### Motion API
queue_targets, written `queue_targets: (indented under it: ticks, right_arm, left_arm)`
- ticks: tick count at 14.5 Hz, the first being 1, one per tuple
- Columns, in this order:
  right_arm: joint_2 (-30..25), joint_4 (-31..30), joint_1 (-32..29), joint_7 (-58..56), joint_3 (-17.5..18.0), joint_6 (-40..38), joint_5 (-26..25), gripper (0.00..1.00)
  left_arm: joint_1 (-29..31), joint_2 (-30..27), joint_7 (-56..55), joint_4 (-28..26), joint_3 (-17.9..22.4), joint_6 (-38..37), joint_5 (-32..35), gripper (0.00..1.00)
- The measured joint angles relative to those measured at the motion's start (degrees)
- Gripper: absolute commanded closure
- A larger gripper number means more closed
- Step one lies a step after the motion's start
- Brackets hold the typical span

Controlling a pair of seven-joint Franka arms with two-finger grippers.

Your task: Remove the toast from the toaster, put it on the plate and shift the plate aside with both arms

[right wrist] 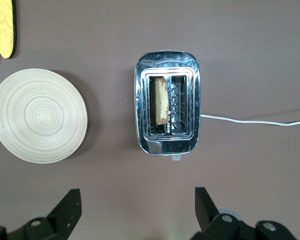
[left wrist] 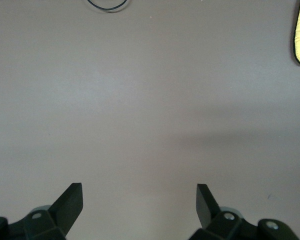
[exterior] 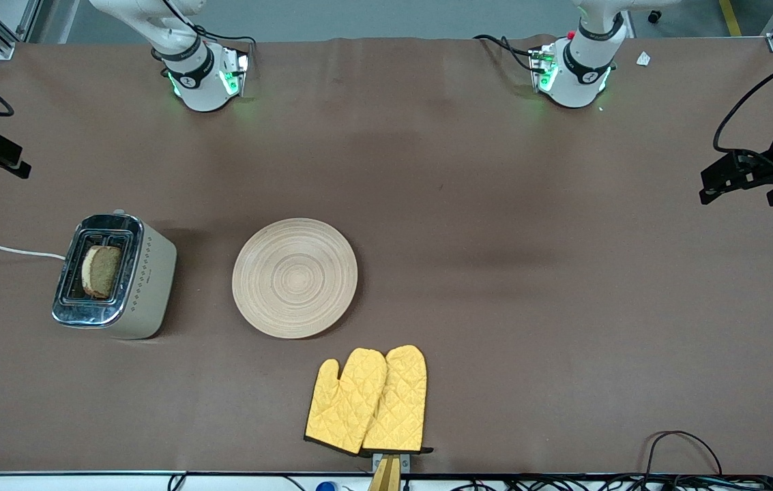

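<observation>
The toast stands upright in a slot of the silver toaster toward the right arm's end of the table; the right wrist view shows it too. The wooden plate lies bare beside the toaster, toward the table's middle, and also shows in the right wrist view. My right gripper is open and empty, high up near the right arm's end of the table, with the toaster below it. My left gripper is open and empty, high over bare table at the left arm's end.
A pair of yellow oven mitts lies nearer to the front camera than the plate, at the table's edge. The toaster's white cord runs off the right arm's end. A black cable loop lies at the front edge near the left arm's end.
</observation>
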Motion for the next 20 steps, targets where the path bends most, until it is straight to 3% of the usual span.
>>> queue_targets:
  ticks: [14, 20]
  right_arm:
    - [0.1, 0.2, -0.1, 0.0, 0.1, 0.0, 0.0, 0.00]
    - [6.1, -0.6, -2.4, -0.1, -0.1, 0.1, 0.0, 0.00]
  left_arm:
    - [0.0, 0.0, 0.0, 0.0, 0.0, 0.0, 0.0, 0.00]
    - [0.2, 0.0, 0.0, 0.0, 0.2, 0.0, 0.0, 0.00]
